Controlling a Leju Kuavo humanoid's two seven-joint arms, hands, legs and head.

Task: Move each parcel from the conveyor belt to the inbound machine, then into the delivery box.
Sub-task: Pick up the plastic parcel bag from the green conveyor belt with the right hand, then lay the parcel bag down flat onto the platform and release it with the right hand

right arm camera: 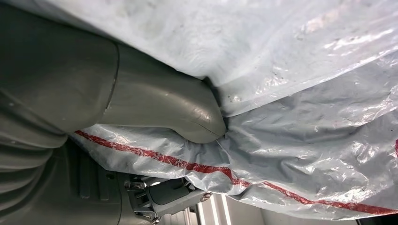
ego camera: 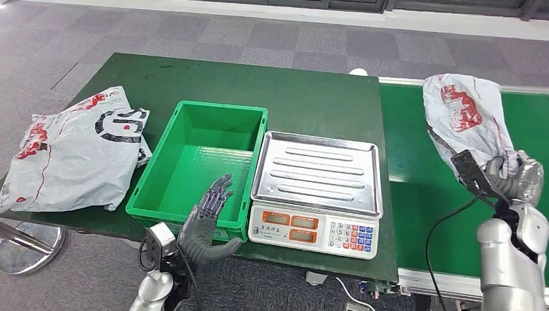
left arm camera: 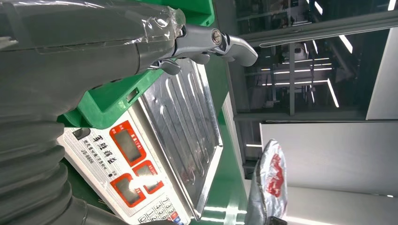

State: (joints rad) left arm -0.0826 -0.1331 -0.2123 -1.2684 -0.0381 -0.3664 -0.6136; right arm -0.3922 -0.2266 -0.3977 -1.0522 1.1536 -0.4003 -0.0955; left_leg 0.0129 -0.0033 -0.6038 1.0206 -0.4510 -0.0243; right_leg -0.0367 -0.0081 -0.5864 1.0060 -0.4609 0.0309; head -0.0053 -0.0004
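the right hand (ego camera: 515,178) grips a grey plastic parcel (ego camera: 466,120) with red print at its near end. the parcel is over the green conveyor belt (ego camera: 421,188), at the right of the scene, and its far part rises away from the hand. i cannot tell if the parcel still touches the belt. in the right wrist view the thick grey thumb (right arm camera: 187,117) presses into the crumpled plastic of the parcel (right arm camera: 305,140), and a red stripe runs along the bag under it.

the left hand (ego camera: 207,220) holds nothing. its fingers (ego camera: 219,193) are stretched out and a little apart, over the near wall of the green plastic crate (ego camera: 152,178). the crate stands on the green table (ego camera: 311,97), just beside the electronic scale (ego camera: 317,220), which has a steel weighing tray (ego camera: 317,172) and a keypad with red displays. in the left wrist view the scale (left arm camera: 141,159) and the crate (left arm camera: 112,101) are close behind the hand, and the parcel (left arm camera: 270,183) is seen further away.

two more grey parcels (ego camera: 71,152) with red and black print lie on the table to the left of the crate, one partly on the other.
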